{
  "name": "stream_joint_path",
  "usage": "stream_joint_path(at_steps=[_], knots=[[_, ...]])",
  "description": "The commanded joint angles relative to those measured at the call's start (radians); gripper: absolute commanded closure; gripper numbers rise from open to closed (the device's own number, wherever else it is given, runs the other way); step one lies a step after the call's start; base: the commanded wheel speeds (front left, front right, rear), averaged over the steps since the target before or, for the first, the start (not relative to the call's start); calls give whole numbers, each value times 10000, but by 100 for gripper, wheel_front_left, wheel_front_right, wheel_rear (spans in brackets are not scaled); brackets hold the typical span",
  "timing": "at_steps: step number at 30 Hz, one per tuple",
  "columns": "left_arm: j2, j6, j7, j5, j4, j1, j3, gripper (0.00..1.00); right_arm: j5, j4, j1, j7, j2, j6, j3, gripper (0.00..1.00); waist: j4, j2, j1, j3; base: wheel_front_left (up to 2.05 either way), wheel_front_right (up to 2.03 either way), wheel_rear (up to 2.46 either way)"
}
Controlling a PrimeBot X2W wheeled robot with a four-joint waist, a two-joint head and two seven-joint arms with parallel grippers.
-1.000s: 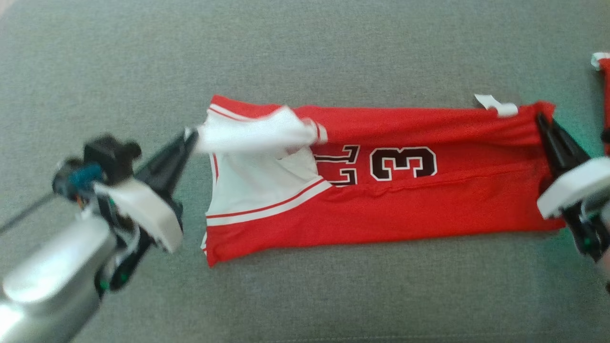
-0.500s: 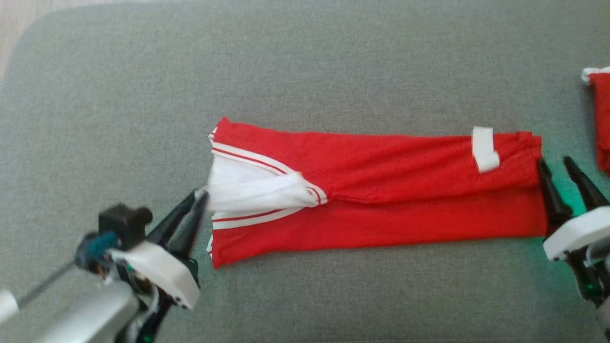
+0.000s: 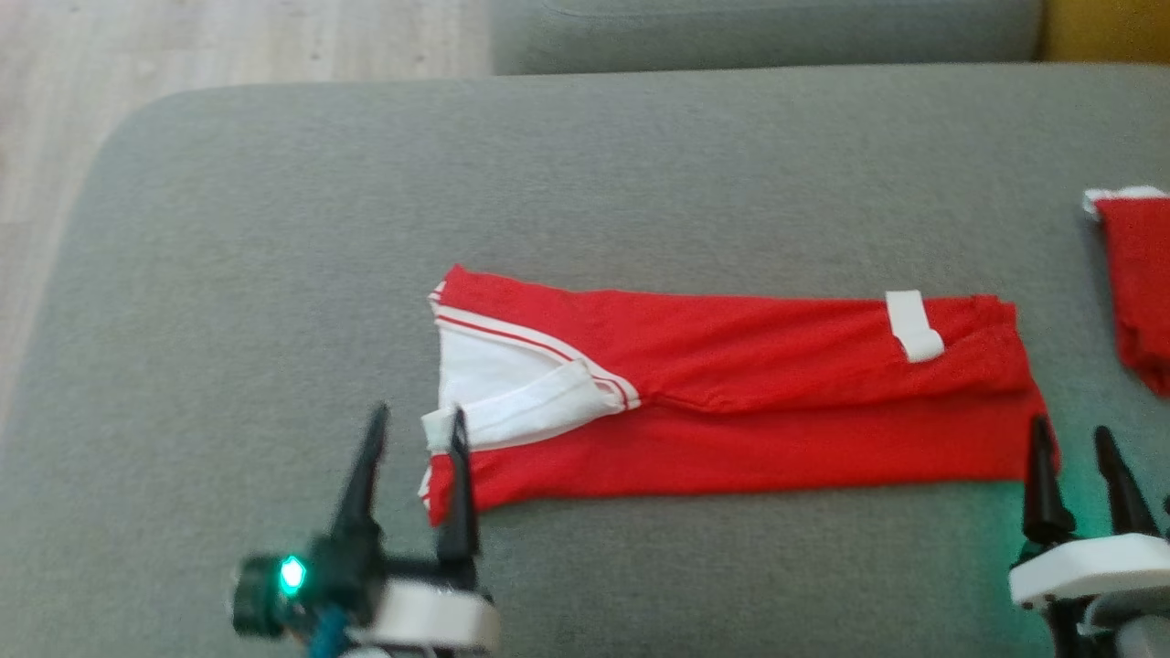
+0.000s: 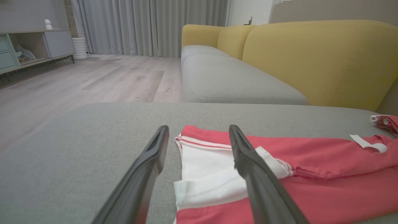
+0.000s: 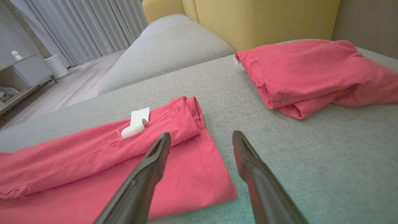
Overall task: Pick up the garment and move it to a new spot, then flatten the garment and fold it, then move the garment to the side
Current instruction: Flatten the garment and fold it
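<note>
Red basketball jersey [image 3: 731,411] is lying flat on the grey sofa cushion [image 3: 274,274], folded lengthwise into one long strip running left to right across the head view. White panel w/ red-and-white trim [image 3: 530,411] sits at the left end. A small white label [image 3: 914,326] sticks up near the right end, on the upper folded layer.

Left gripper [image 3: 417,419] is down at the strip's left end w/ its fingers spread wide, nothing between them. Its right finger crosses over the end of the white trim in the head view. In the left wrist view that same finger lies across the white part of the jersey [image 4: 326,174], but can't tell if it's actually touching the fabric. There's a green light [image 3: 292,574] glowing on that wrist.

Right gripper [image 3: 1069,428] is at the strip's near right corner, also spread wide and holding nothing. From the right wrist cam its left finger sits over the hem, and the other is over bare cushion just beside the jersey. Contact isn't clear there either.

A 2nd red garment [image 3: 1138,283] is folded up farther right, apart from the jersey. In the right wrist view it [image 5: 311,71] looks bunched and thick.

Background: yellow sofa backrest [image 4: 311,62], wood floor [image 3: 228,37], grey curtains [image 4: 149,28].
</note>
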State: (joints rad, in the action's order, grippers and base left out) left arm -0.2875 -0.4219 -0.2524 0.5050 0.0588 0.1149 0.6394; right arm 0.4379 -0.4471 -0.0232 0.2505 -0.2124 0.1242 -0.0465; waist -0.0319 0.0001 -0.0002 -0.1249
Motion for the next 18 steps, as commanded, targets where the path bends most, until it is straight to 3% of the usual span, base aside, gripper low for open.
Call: stream_joint_path(at_steps=[1,7,18], knots=[[238,23,-91,-630,-377,-114,-568,0,-187,210,-296,111,-134,65,-130,0,-252,-1,2,184,0,0,0],[1158,657,-92,-2330,-503,-940,-925,0,-569,-849,-973,111,108,65,-1121,0,-863,-1,2,317,0,0,0],[1897,1630,-92,-3311,-400,-1190,-1873,0,-1246,-3770,-2440,27,218,65,-1913,0,-1334,-1,2,36,0,0,0]])
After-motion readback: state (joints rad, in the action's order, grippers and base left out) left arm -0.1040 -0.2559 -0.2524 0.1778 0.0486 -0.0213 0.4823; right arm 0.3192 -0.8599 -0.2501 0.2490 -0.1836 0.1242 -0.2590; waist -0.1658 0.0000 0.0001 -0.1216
